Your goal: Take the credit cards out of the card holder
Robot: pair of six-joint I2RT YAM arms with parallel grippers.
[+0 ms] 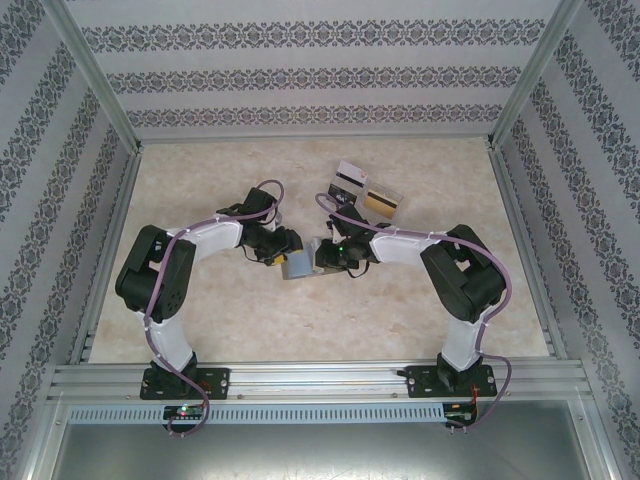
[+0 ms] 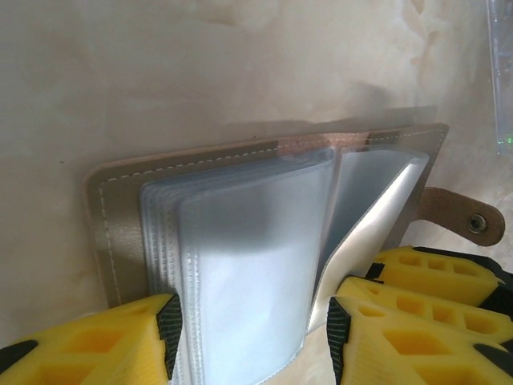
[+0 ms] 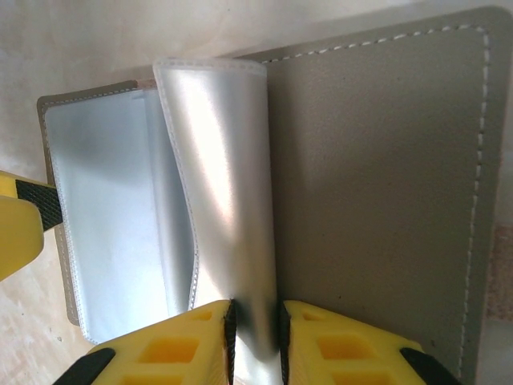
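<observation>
Pale marbled table (image 1: pixel 250 320), walled in by patterned wallpaper (image 1: pixel 300 80), has all the work at its middle. At the right gripper (image 3: pixel 256 317) the jaws are closed on one clear sleeve (image 3: pixel 228 176) of the card holder (image 3: pixel 377 184). The yellow pads pinch the film's lower edge, so the leaf stands up off the grey panel. The left gripper (image 2: pixel 252 321) has its jaws standing apart, one pad on either side of the fanned stack of sleeves, clamping nothing that I can see.

The card holder lies open and flat between the two grippers, its snap tab (image 2: pixel 465 216) sticking out past one edge. Three credit cards (image 1: pixel 366 190) lie further back on the table beyond the right wrist, apart from the holder. No card shows plainly inside the sleeves, so I cannot tell whether any is left.

The step looks like leafing through for a remaining card. To do it well, the right pinch should hold the leaf aside without dragging the holder off the table. The left pads should settle on a card's stiff edge, not on film alone, because the glossy plastic will likely slip or crumple. The pull should run straight along the sleeve's mouth.

From above, both arms are bent sharply at the elbow. Their forearms reach inward and nearly meet, the left from the left side and the right from the right, with the wrists angled down over the holder.
</observation>
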